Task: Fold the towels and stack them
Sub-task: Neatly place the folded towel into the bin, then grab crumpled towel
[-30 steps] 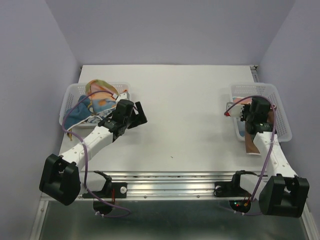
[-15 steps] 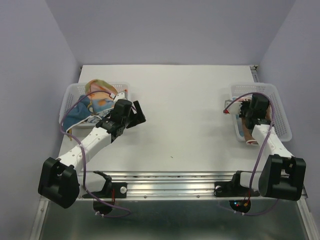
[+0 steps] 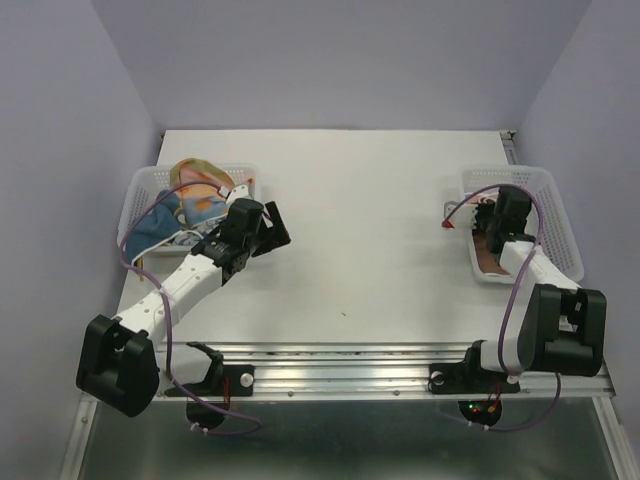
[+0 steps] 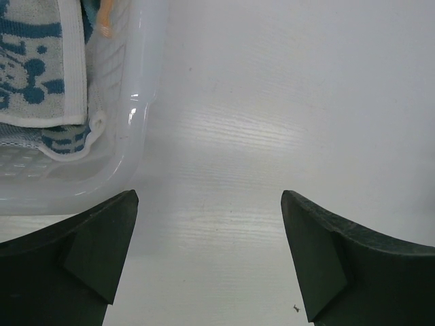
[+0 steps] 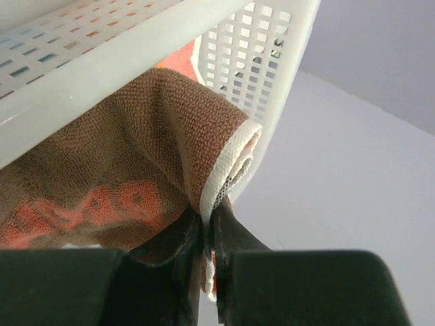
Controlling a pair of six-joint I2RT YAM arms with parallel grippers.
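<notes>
1. The left arm is stretching diagonally over the table, with the left gripper gaping wide just beside the left basket.
2. The right arm is reaching out over the right basket. The right gripper is pinching the brown towel by its white hem, in the right basket.
3. Two baskets are flanking the table. The left one is holding heaped towels, their number unclear, with a white-and-blue towel among them.

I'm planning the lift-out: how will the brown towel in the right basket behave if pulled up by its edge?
Probably floppy: the brown towel bunches in soft folds where the right gripper pinches its white hem. Likely light, and its looped terry should resist slipping. It may drag on the basket wall beside it.
</notes>
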